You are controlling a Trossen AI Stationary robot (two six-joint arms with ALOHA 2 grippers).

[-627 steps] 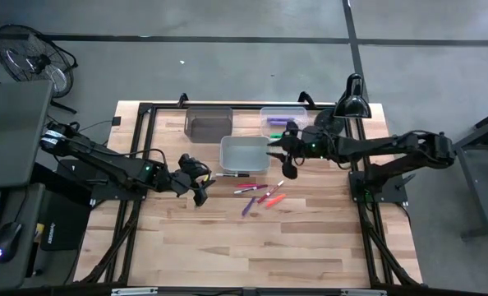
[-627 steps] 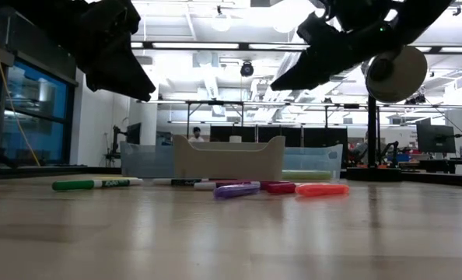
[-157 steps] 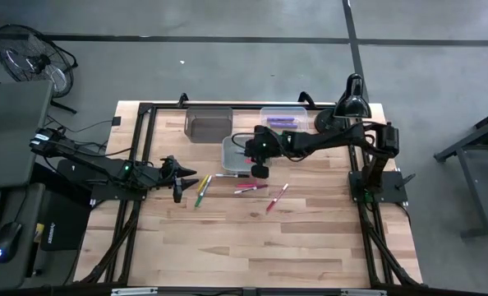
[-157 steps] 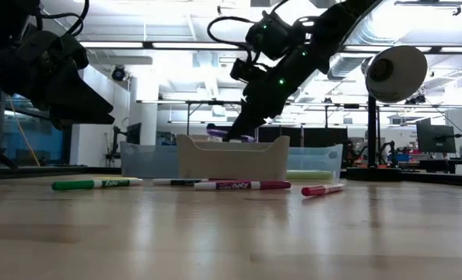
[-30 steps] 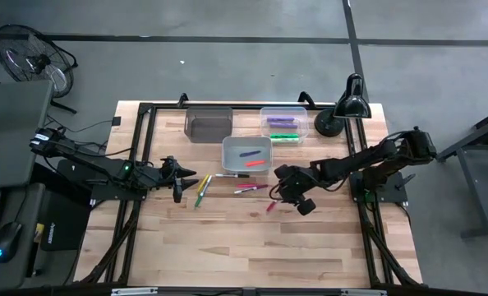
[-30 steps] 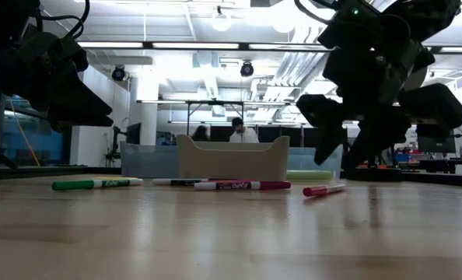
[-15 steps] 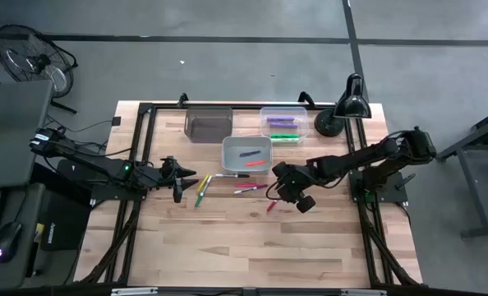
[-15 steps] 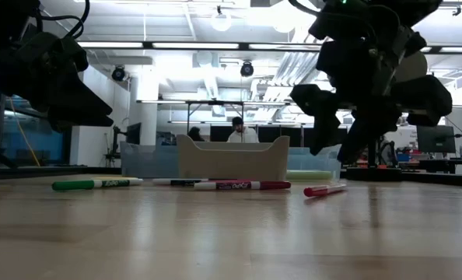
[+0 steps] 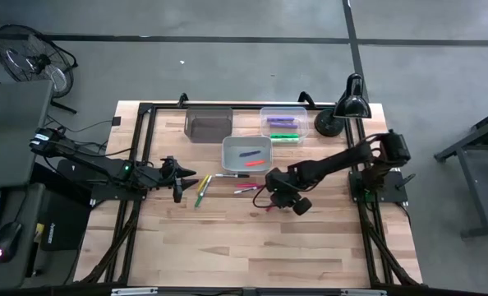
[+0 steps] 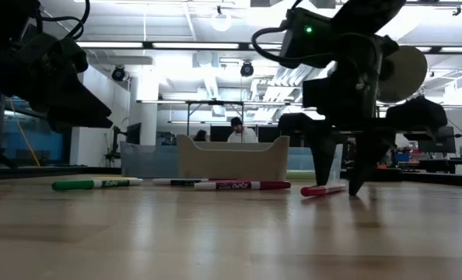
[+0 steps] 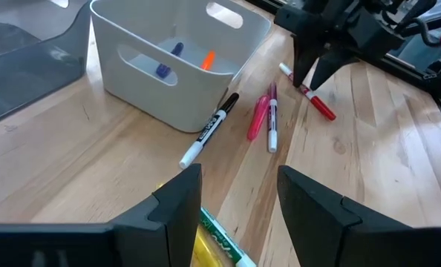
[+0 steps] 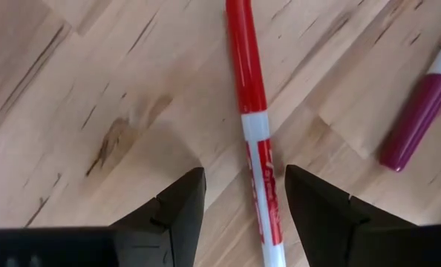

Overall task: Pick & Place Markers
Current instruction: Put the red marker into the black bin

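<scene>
The right gripper (image 9: 272,200) hangs low over the wooden surface (image 9: 227,247), its jaws spread wide and pointing down on either side of a red marker (image 12: 252,126) that lies flat on the wood; the right wrist view shows that marker running between the two dark fingers (image 12: 177,205), with a magenta marker (image 12: 421,111) just beside it. Nothing is held. In the low view the fingertips stand close above the surface around the red marker (image 10: 322,189) (whether they touch the wood cannot be told). Between that spot and the white bin (image 9: 246,140) lie a pink marker (image 11: 259,117) and a slim purple-and-white marker (image 11: 272,119) side by side, and a black-capped white marker (image 11: 209,130) rests just beside the bin's wall. Inside the white bin sit a blue marker (image 9: 249,153) and an orange marker (image 9: 255,163). A clear bin (image 9: 283,110) further back holds purple and green markers, and a dark bin (image 9: 209,123) stands to its left. The left gripper (image 9: 188,182) waits at the left side of the surface with its jaws apart and empty, close to a yellow marker (image 9: 204,182) and a green marker (image 9: 200,198). A black desk lamp (image 9: 341,108) stands at the back right corner.
</scene>
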